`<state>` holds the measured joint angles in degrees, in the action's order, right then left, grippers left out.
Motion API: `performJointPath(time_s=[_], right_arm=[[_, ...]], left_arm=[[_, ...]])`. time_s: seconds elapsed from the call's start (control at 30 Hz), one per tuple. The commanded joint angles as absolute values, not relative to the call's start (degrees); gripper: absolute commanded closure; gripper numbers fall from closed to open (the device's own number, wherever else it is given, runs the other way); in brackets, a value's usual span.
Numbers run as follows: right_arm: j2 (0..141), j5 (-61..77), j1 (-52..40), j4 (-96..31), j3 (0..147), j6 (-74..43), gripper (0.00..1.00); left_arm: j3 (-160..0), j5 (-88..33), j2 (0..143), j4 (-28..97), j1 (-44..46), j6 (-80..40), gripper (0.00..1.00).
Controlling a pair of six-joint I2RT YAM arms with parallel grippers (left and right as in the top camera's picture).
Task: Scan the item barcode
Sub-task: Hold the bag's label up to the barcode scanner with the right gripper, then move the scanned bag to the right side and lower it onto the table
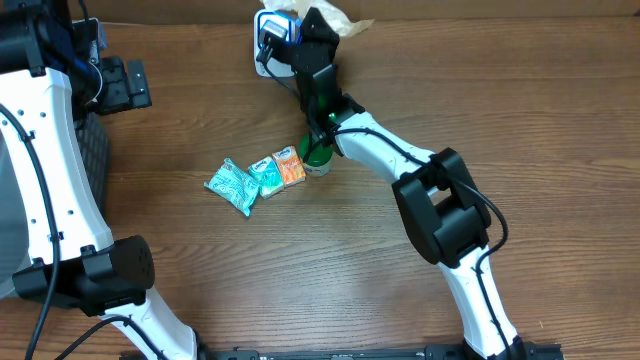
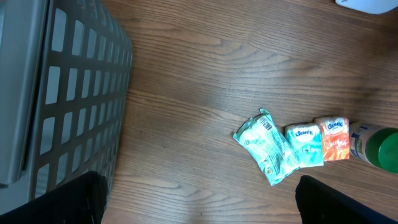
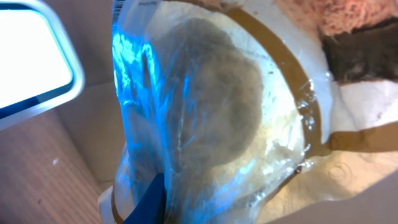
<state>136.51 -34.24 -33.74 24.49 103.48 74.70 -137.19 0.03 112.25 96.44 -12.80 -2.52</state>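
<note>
On the table (image 1: 520, 120), three packets (image 1: 265, 177); right end effector (image 1: 322, 22) grips one wrapped bun (image 3: 217, 124); left end effector (image 2: 199, 202) wide.

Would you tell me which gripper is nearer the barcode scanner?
Right. The right gripper holds the bagged item right beside the barcode scanner; the left gripper sits open, far off by the basket.

White links (image 1: 375, 143), black joints (image 1: 447, 212)

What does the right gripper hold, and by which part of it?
The right gripper is shut on a clear plastic packet, apparently near its edge; the exact place is hidden.
</note>
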Motion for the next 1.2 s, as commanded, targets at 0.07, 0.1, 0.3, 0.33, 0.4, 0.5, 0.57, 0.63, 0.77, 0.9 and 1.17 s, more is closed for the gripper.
performJointPath(time_s=[0.07, 0.1, 0.3, 0.33, 0.4, 0.5, 0.57, 0.63, 0.77, 0.9, 1.17], right_arm=[[141.0, -31.7, -33.5, 28.2, 104.3, 83.0, 0.96], [141.3, -31.1, -33.5, 28.3, 104.3, 83.7, 0.96], [141.6, -30.8, -33.5, 31.5, 104.3, 84.1, 0.96], [141.6, -31.0, -33.5, 31.9, 104.3, 84.2, 0.96], [141.6, -31.4, -33.8, 32.0, 104.3, 84.3, 0.96], [141.6, -32.1, -34.5, 32.1, 104.3, 84.3, 0.96], [141.6, -32.1, -34.7, 32.2, 104.3, 84.3, 0.96], [141.6, -32.1, -34.9, 33.1, 104.3, 84.3, 0.96], [141.4, -33.5, -35.0, 35.2, 104.3, 84.3, 0.96], [139.1, -35.5, -35.3, 35.2, 104.3, 82.7, 0.96], [122.7, -38.0, -35.4, 15.7, 104.3, 62.5, 0.96]], left_arm=[[-137.3, 0.0, 112.1, 96.4, -13.1, -1.5, 0.01], [-137.3, 0.0, 112.1, 96.4, -13.1, -1.5, 0.0], [-137.3, 0.0, 112.1, 96.4, -13.1, -1.5, 0.01], [-137.3, 0.0, 112.1, 96.4, -13.1, -1.5, 0.01], [-137.3, 0.0, 112.1, 96.4, -13.1, -1.5, 0.01], [-137.3, 0.0, 112.1, 96.4, -13.1, -1.5, 0.01], [-137.3, 0.0, 112.1, 96.4, -13.1, -1.5, 0.0], [-137.3, 0.0, 112.1, 96.4, -13.1, -1.5, 0.0], [-137.3, 0.0, 112.1, 96.4, -13.1, -1.5, 0.01], [-137.3, 0.0, 112.1, 96.4, -13.1, -1.5, 0.01], [-137.3, 0.0, 112.1, 96.4, -13.1, -1.4, 0.0]])
